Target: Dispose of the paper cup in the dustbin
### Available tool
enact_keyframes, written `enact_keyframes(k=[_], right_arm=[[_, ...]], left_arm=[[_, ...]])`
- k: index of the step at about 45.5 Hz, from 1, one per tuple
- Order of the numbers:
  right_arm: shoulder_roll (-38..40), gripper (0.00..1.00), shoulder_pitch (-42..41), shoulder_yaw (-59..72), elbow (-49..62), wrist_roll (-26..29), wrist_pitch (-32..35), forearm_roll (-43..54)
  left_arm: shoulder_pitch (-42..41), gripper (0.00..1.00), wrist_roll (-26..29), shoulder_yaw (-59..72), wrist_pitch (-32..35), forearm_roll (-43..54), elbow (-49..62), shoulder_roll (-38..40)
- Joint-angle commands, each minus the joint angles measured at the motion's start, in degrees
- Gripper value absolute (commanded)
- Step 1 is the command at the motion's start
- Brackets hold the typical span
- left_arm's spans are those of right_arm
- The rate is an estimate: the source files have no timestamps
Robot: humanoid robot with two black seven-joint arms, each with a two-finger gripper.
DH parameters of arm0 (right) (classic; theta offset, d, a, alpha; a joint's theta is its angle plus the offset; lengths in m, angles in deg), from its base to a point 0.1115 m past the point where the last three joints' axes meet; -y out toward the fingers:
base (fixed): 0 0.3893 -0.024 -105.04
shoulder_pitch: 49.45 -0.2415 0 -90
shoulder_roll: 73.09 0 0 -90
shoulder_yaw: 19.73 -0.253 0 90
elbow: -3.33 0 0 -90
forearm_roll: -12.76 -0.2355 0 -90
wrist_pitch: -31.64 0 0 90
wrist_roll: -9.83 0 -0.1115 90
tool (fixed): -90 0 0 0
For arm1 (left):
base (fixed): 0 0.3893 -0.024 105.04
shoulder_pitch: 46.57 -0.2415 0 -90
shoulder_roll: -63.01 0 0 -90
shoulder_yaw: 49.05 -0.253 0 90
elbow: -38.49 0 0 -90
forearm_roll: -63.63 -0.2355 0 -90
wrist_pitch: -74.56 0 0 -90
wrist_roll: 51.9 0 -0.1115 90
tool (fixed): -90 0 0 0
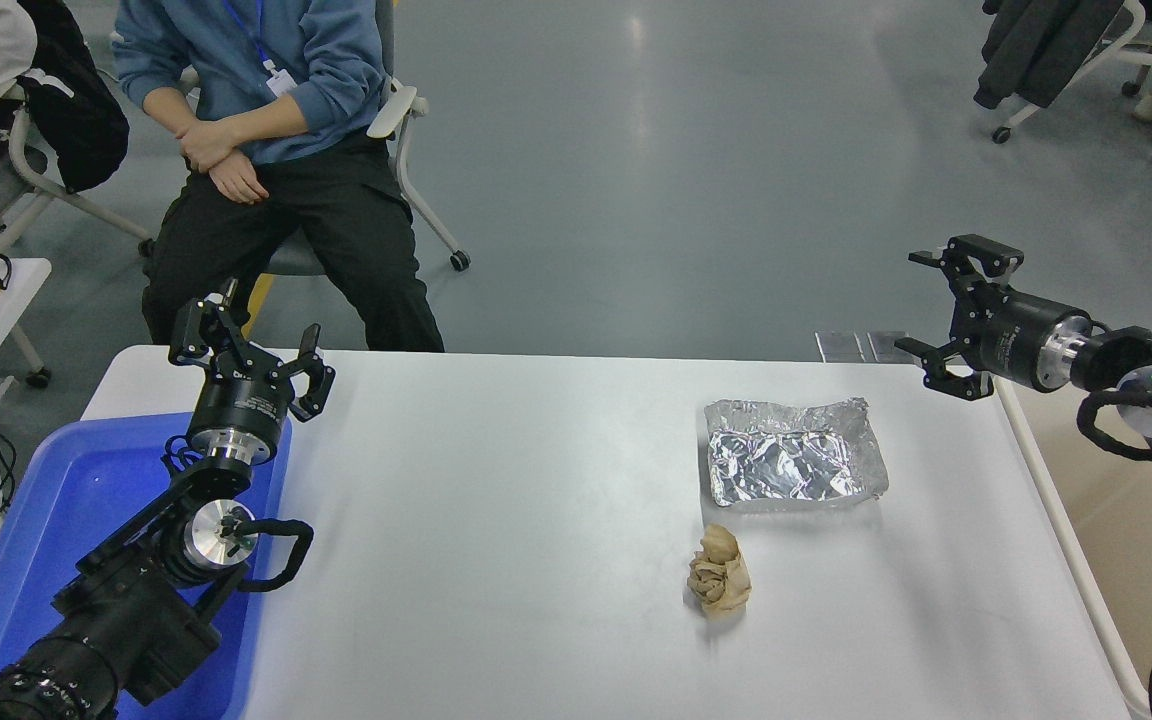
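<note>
The paper cup does not show in the head view. The dustbin [1064, 540] stands off the table's right edge; I see its white rim and part of its beige inside, the rest is cut off by the picture's edge and covered by my right arm. My right gripper [928, 305] hangs open and empty above the table's far right corner, next to the dustbin's far end. My left gripper [251, 348] is parked open and empty at the lower left, over the far end of the blue bin.
A crinkled silver foil tray [794, 455] lies on the white table [496, 520] at the right. A crumpled brown paper ball [719, 572] lies in front of it. A bright blue bin [66, 520] sits at the left. A person sits at the far left side.
</note>
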Motion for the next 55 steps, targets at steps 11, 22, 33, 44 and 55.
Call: enact_keyframes(k=[11,22,33,44,55], right_arm=[[-0.5,1.00,0.4,-7.9,-10.9,-0.4,-13.0,-0.6],[-7.3,1.00,2.2,-13.7,-10.4,-0.4,-25.1,-6.4],[-12.9,1.00,7.0,-22.8,-10.0,-0.5,-27.7,-6.8],[-14.7,1.00,11.4,-28.3,-11.1,-0.5,-27.0,-9.6],[-14.7,1.00,14.2,-32.0,-11.6,-0.5,-24.1,-11.8]], left_arm=[[0.0,1.00,0.0,0.0,0.0,0.0,0.0,0.0],[0.0,1.00,0.0,0.0,0.0,0.0,0.0,0.0],[0.0,1.00,0.0,0.0,0.0,0.0,0.0,-0.1],[0.0,1.00,0.0,0.0,0.0,0.0,0.0,-0.1],[0.0,1.00,0.0,0.0,0.0,0.0,0.0,-0.1]])
